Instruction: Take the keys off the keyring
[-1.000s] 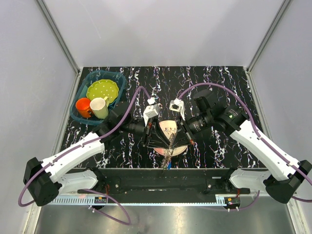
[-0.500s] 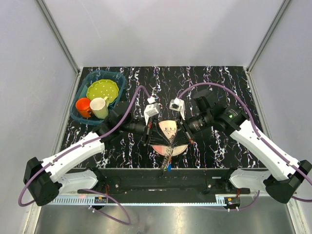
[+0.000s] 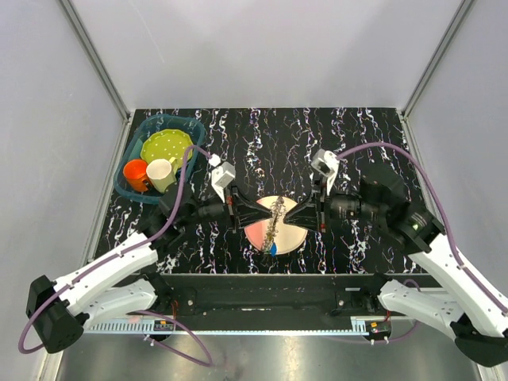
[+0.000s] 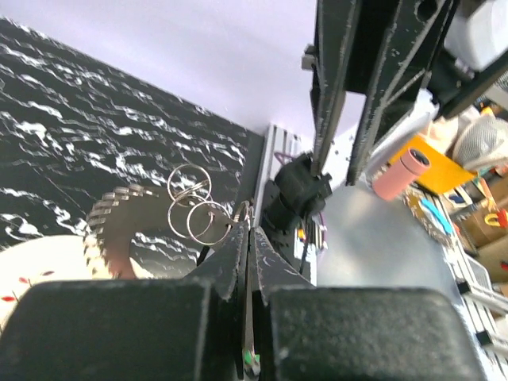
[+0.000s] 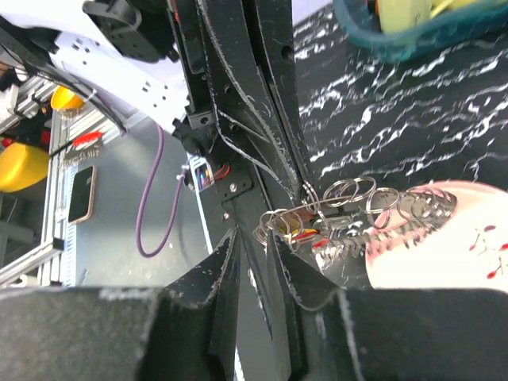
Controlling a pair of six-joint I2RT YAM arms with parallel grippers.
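Top external: left tool [image 3: 264, 213] clamps the keyring [image 3: 275, 217] above pink plate [image 3: 290, 235]; right tool [image 3: 290, 214] slightly parted; dish basket [image 3: 169, 118] far-left.

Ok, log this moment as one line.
left pincer: shut on keyring | right pincer: slightly parted beside keys | keys: hanging over pink plate

top ext: high, looks down, far | L/R wrist: close, facing each other | shared: keyring [image 4: 111, 228]
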